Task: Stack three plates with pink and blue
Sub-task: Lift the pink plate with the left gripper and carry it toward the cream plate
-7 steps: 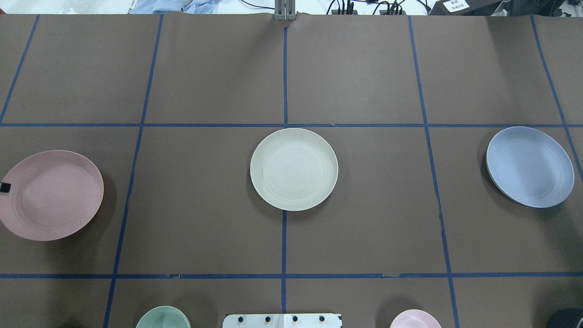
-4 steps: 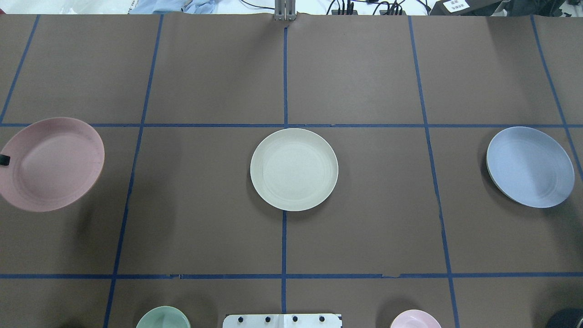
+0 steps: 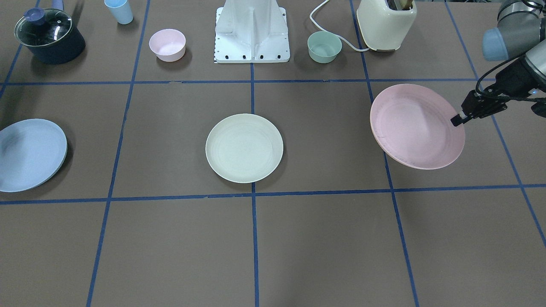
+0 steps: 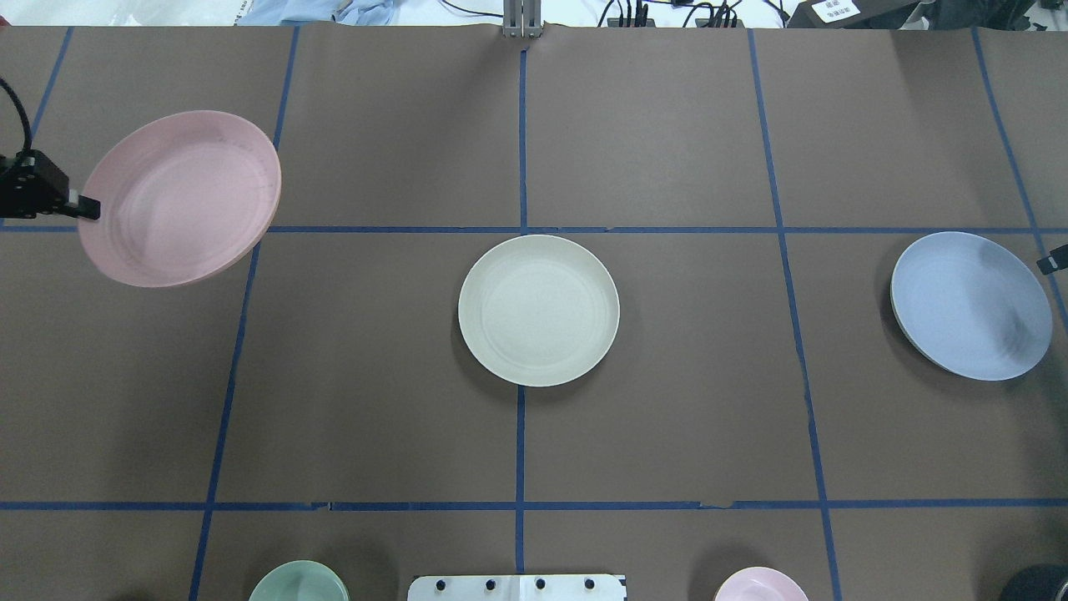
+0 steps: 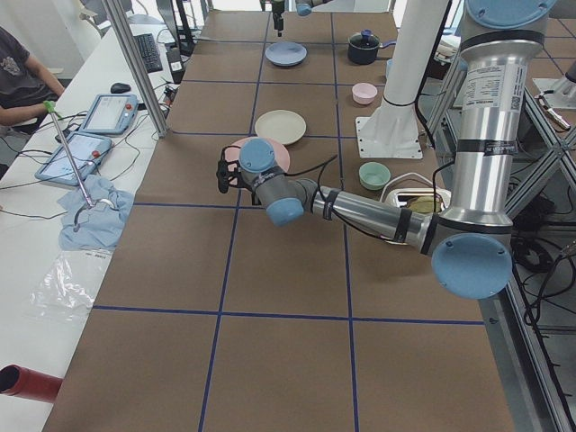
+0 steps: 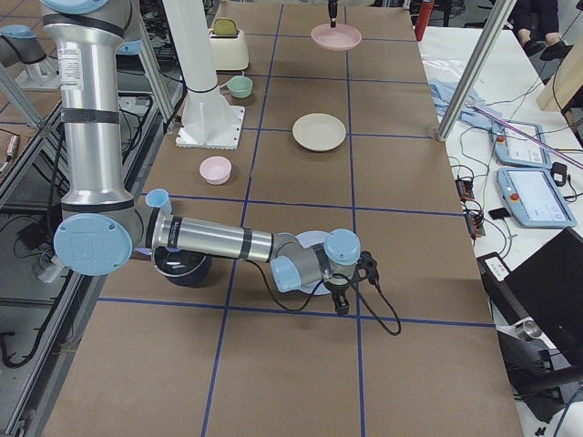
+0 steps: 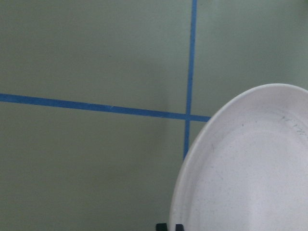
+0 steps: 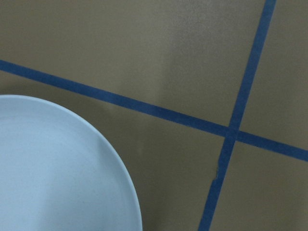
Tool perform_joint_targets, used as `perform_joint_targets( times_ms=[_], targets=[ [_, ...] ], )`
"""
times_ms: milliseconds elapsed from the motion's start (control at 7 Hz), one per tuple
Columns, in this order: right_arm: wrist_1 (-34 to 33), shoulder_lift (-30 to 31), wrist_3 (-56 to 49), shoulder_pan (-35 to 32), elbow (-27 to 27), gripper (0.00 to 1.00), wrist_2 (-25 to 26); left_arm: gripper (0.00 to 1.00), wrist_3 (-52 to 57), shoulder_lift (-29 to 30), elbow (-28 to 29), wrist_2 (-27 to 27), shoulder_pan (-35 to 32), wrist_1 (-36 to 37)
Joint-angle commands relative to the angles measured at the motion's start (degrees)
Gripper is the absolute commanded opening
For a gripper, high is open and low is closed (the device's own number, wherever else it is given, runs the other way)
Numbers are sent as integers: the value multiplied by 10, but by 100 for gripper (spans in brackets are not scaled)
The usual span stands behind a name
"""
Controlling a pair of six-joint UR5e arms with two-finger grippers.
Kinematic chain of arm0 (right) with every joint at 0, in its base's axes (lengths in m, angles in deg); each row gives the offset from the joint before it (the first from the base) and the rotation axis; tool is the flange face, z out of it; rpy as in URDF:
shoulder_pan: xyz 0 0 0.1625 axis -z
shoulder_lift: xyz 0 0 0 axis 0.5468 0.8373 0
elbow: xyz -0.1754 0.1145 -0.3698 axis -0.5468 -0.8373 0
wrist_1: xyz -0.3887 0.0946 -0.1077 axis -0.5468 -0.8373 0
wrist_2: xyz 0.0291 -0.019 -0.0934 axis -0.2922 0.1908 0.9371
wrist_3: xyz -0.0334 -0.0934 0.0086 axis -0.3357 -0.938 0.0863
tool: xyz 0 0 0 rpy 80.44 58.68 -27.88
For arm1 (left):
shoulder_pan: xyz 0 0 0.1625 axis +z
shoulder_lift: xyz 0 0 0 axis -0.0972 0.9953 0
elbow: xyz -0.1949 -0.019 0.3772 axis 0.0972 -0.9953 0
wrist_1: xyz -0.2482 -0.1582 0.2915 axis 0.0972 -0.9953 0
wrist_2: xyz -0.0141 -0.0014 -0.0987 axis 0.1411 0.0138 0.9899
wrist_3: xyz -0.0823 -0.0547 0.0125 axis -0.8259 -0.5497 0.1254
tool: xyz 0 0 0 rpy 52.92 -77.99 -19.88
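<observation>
right claw [image 4: 1053, 260] cut off at overhead edge, jaws open; blue plate [image 3: 30, 154] cropped in front view.

Left gripper [image 3: 456, 120]: aloft, fingers clamped on pink plate [image 3: 416, 128] rim; right gripper [image 6: 338, 306]: low, pointing downward, jaws wide open.

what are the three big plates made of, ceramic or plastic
All three look like matte plastic, perhaps a fibre blend; that is unsure. The pink plate shows fine specks, dark scuffs and no gloss. The cream plate and blue plate show faint moulded rings, thin rims and dull, soft highlights.
</observation>
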Motion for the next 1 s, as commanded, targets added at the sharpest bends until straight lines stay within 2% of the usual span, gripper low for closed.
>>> perform_joint_targets(
  times_ms=[0, 143, 286, 429, 571, 714, 857],
  targets=[
    [38, 1, 18, 31, -27, 98, 5, 0, -87, 47, -15, -9, 38, 3],
    [39, -1, 20, 47, -23, 93, 7, 0, -101, 49, -28, -16, 52, 3],
    [39, -1, 22, 47, -16, 83, 5, 0, -101, 49, -29, -22, 54, 3],
    [38, -5, 24, 48, -16, 59, 5, 0, -102, 50, -29, -28, 58, 3],
    [36, -12, 24, 48, -16, 22, 3, 0, -117, 52, -33, -30, 68, 3],
    [38, -9, 23, 48, -19, 1, 3, 0, -121, 51, -42, -43, 79, 3],
    [38, -5, 23, 48, -16, 0, 1, 0, -132, 51, -42, -56, 94, 4]
  ],
)
